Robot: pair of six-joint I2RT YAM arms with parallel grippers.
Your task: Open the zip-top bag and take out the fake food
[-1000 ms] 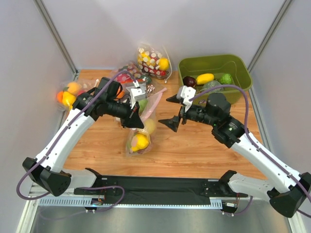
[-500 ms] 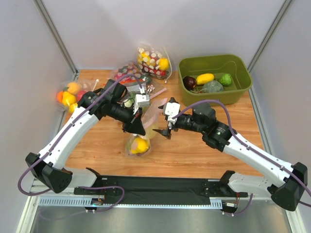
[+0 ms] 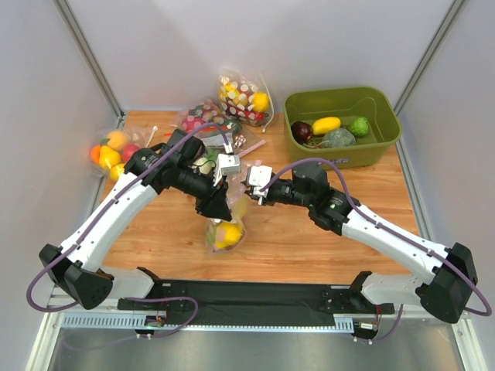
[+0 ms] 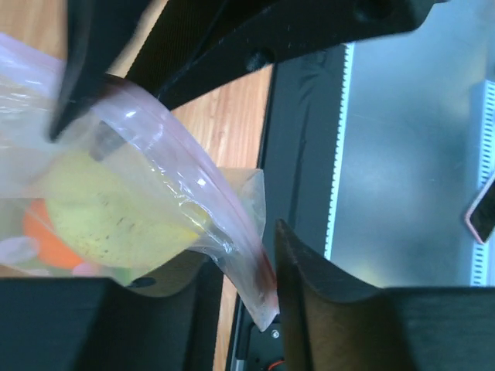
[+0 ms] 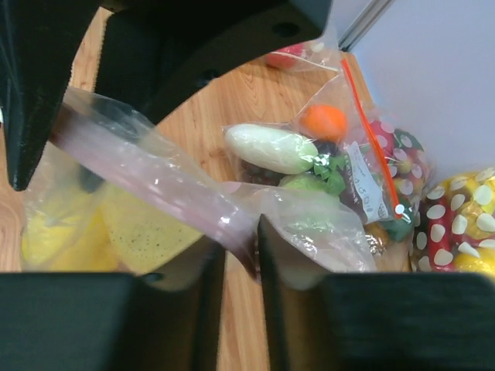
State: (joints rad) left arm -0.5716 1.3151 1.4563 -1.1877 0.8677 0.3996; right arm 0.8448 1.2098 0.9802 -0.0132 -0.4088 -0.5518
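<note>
The zip-top bag (image 3: 226,229) hangs between my two grippers over the middle of the wooden table, its pinkish zip strip (image 5: 166,182) stretched across the top. The fake food shows through it: a yellow fruit (image 3: 227,233) (image 4: 116,220) and an orange one (image 4: 50,236). My right gripper (image 3: 249,185) (image 5: 241,246) is shut on one end of the strip. At the other end, my left gripper (image 3: 220,202) (image 4: 244,259) has its jaws parted. The strip's corner (image 4: 259,290) lies loose between them, against the right finger.
A green bin (image 3: 379,99) with several fruits stands at the back right. A polka-dotted bag (image 3: 244,97) lies at the back, and a bag with a white radish (image 5: 271,147) and red zip behind the grippers. Another fruit bag (image 3: 108,151) sits at the left edge.
My right gripper has swung left from near the bin to the bag and shut on its zip strip. My left gripper's jaws have parted from their grip on the strip.
</note>
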